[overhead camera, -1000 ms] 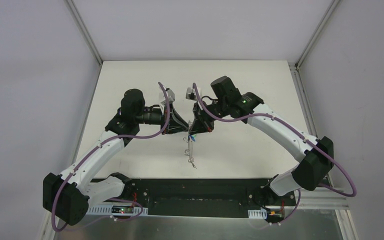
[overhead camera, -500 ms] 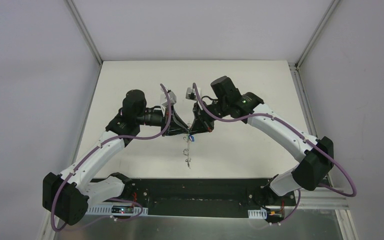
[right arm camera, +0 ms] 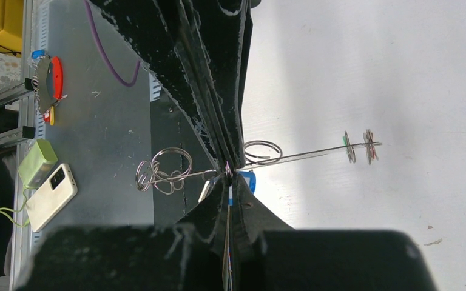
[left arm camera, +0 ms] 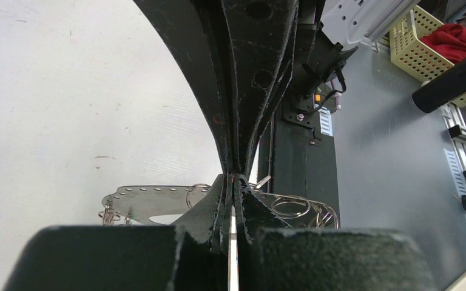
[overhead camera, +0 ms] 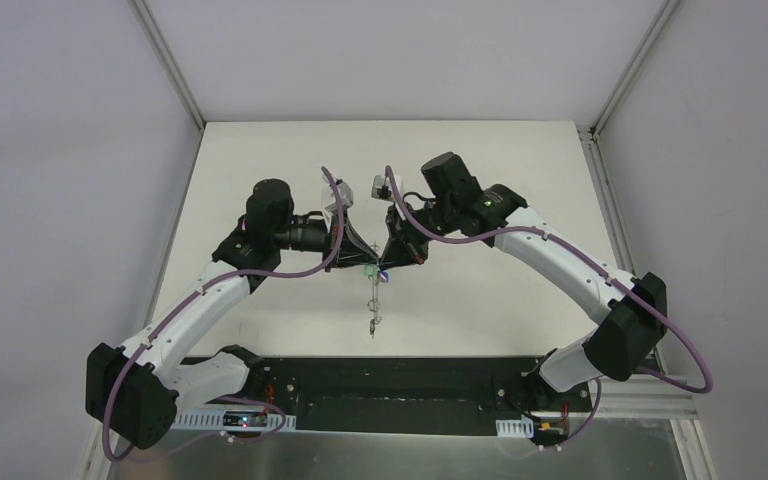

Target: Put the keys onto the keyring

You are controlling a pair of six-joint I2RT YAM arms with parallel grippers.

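1. Top external view: the left tool [overhead camera: 365,264] and right tool [overhead camera: 383,263] meet tip to tip above the middle of the white bench [overhead camera: 480,180]. Their black fingers hide the meeting point, and the metal dangling below is too thin for us to sort out.
2. In the left wrist view the left tool's fingers are pressed together. We cannot tell what, if anything, sits in the pinch. A perforated silver plate [left arm camera: 148,195] and small rings [left arm camera: 291,206] are half hidden behind the fingers.
3. In the right wrist view the right tool's fingers are together, clamped on the keyring [right arm camera: 303,155]. It is held in the air over the bench and seen edge-on as one thin grey wire.
4. The keys [overhead camera: 372,322] hang from it. We see a blue tag [right arm camera: 249,180] just beside the pinch; the blades are too small to read.
5. Against a second ago, the left tool has closed. A green tag [overhead camera: 370,270] now shows between the tips, and the dangling bunch hangs straighter.
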